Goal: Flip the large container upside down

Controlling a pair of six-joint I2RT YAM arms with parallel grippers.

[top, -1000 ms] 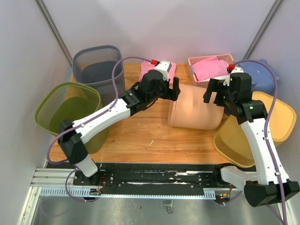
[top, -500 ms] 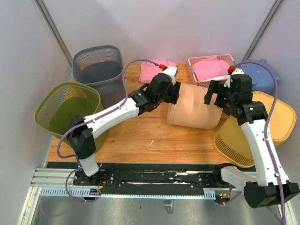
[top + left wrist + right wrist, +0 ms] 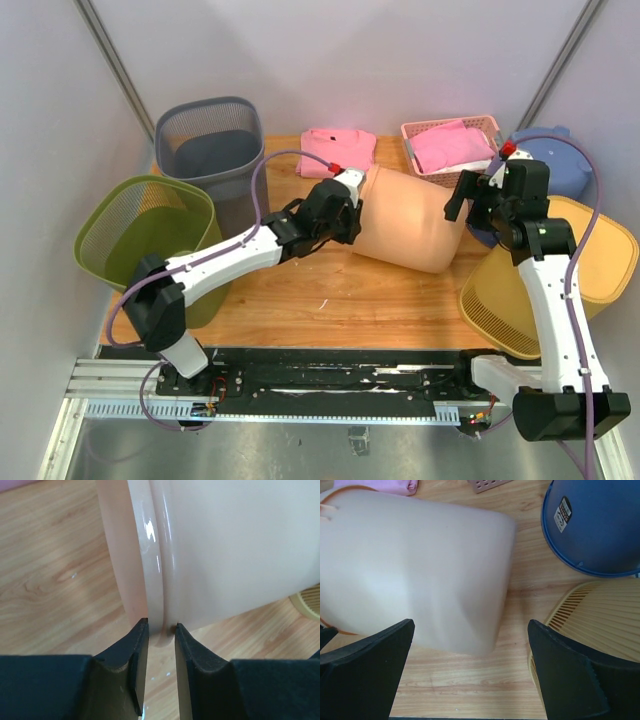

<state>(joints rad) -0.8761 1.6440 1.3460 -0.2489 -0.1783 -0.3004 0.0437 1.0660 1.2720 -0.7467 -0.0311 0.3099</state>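
The large container [image 3: 405, 230] is a peach plastic tub lying on its side on the wooden table [image 3: 330, 300], its rim to the left and its base to the right. My left gripper [image 3: 348, 215] is at that rim. In the left wrist view the two fingertips pinch the rim's lip, so the left gripper [image 3: 160, 627] is shut on the large container [image 3: 225, 545]. My right gripper [image 3: 470, 203] hovers wide open over the base end. The right wrist view shows the right gripper [image 3: 470, 625] spread above the tub's base corner [image 3: 420, 565], holding nothing.
A grey mesh bin [image 3: 205, 140] and a green mesh bin [image 3: 145, 235] stand at the left. A pink cloth [image 3: 338, 150] and a pink basket [image 3: 450, 145] lie at the back. A blue tub [image 3: 555, 160] and a yellow slatted basket [image 3: 560, 270] crowd the right edge.
The left gripper came down onto the tub's rim and closed on it. The tub swung a little, its rim end shifting back and to the left. The right gripper drew back slightly to the right, still open.
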